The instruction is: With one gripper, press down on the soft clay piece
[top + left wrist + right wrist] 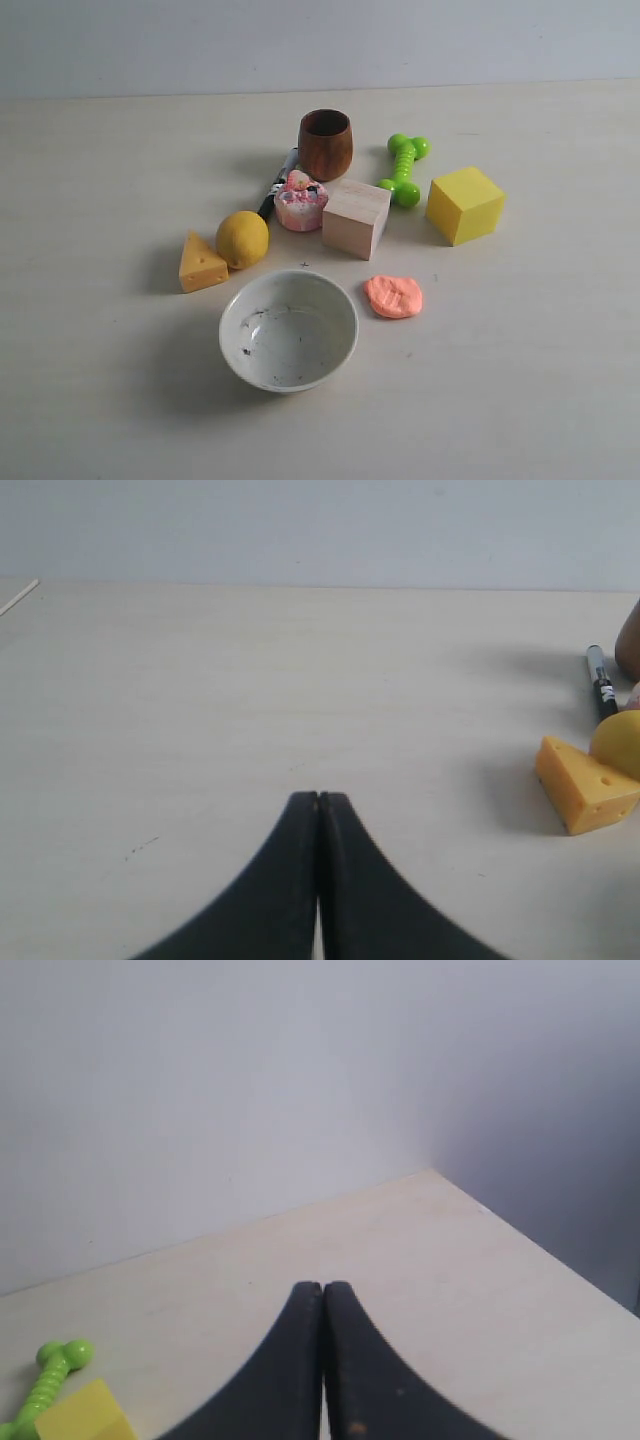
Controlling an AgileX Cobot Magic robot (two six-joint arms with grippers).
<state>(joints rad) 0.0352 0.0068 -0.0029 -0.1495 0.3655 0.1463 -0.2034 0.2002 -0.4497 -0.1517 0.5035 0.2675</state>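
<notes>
Both pincers are closed tip to tip and hold nothing. The left pincer faces bare worktop. The right pincer has the yellow cube close by. The soft clay piece is out of both pincers' sight, on the right pincer's half, just beside the bowl. The right pincer seems the better choice: tips together, it should centre above the blob, descending straight and gently.

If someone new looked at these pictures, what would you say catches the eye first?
Probably the white bowl in front, with the soft clay piece just right of it. Behind, the yellow cube and green dumbbell toy stand out on the right. The left gripper and right gripper are shut, empty.
</notes>
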